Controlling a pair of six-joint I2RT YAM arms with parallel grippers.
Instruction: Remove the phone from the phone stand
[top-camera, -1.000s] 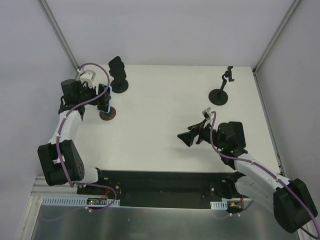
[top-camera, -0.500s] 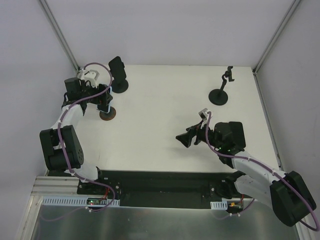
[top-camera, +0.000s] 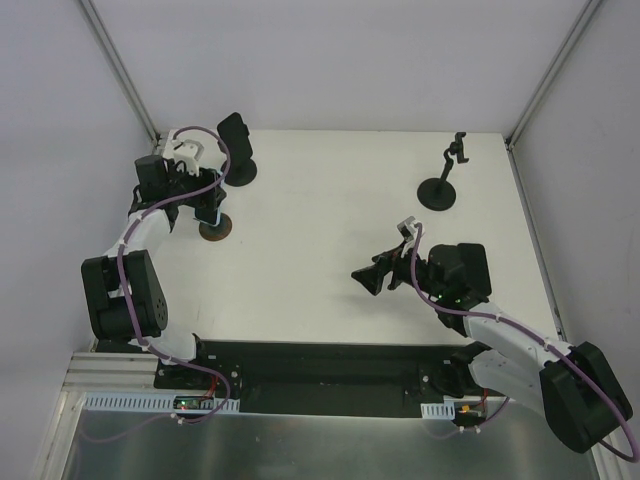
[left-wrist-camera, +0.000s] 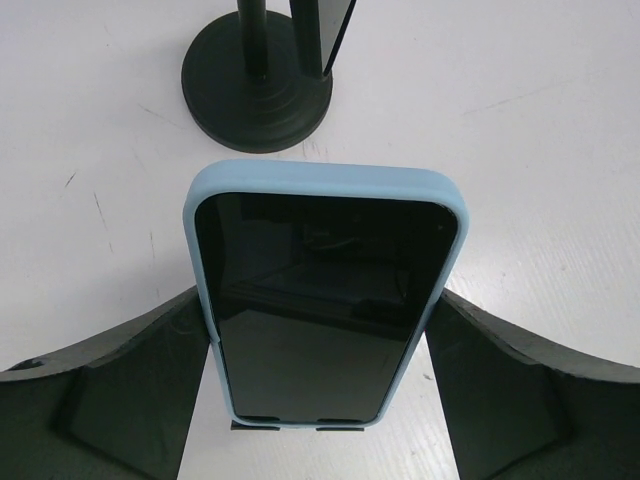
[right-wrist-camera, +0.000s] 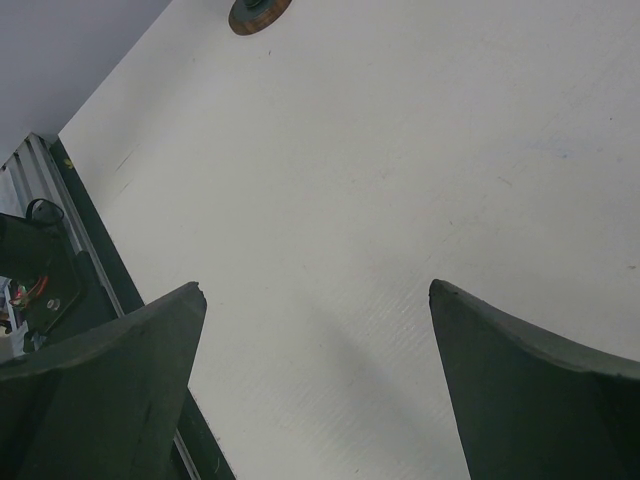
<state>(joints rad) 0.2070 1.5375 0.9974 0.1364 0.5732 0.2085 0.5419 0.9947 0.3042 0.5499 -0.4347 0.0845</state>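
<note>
A phone in a light blue case (left-wrist-camera: 325, 300) stands upright between my left gripper's (left-wrist-camera: 325, 330) fingers, its dark screen facing the wrist camera. Its bottom edge rests on the two small black tabs of the phone stand (left-wrist-camera: 235, 425). Both fingers are closing on the phone's side edges. In the top view my left gripper (top-camera: 206, 198) sits over the stand's round brown base (top-camera: 213, 231) at the table's left, and it mostly hides the phone. My right gripper (top-camera: 368, 279) is open and empty above the bare table, right of centre.
A second black stand with a dark slab (top-camera: 235, 150) is just behind the left gripper; its round base (left-wrist-camera: 257, 95) shows in the left wrist view. A thin black clamp stand (top-camera: 440, 190) is at the back right. Walls enclose the white table (top-camera: 330, 230).
My left wrist has moved down slightly at the phone stand, and its gripper has begun to close on the phone. My right gripper has drifted slightly left and stayed open.
</note>
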